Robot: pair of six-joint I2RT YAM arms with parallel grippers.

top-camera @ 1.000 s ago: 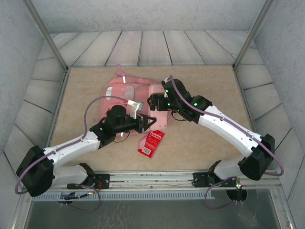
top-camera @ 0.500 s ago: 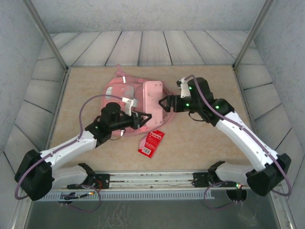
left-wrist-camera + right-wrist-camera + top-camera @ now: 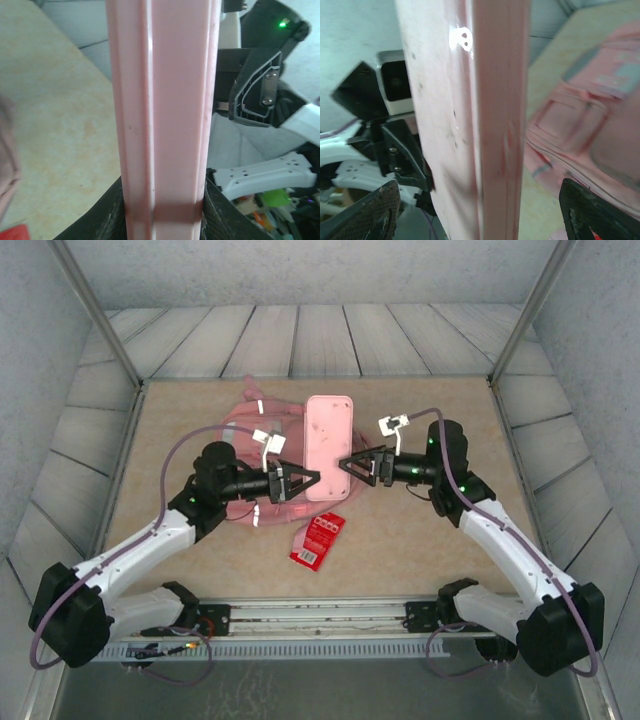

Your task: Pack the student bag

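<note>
A flat pink pencil case [image 3: 328, 445] hangs above the table, and my left gripper [image 3: 308, 479] is shut on its near left edge. In the left wrist view the case [image 3: 165, 100] runs up between both black fingers [image 3: 102, 215]. My right gripper [image 3: 347, 464] faces the case from the right, open. Its two fingers [image 3: 370, 212] stand wide on either side of the case [image 3: 470, 130] without touching it. The student bag [image 3: 247, 428], soft and pink, lies on the table behind the left arm, partly hidden. It also appears in the right wrist view [image 3: 590, 125].
A red packet [image 3: 318, 538] lies on the tan tabletop [image 3: 430, 410] just in front of the grippers. A pink strap [image 3: 297, 532] trails from the bag beside it. Grey panelled walls and metal posts [image 3: 520, 315] ring the table.
The pencil case has risen higher and swung further back, carried by my left gripper. My right arm has drawn back to the right, and its jaws have narrowed a little.
</note>
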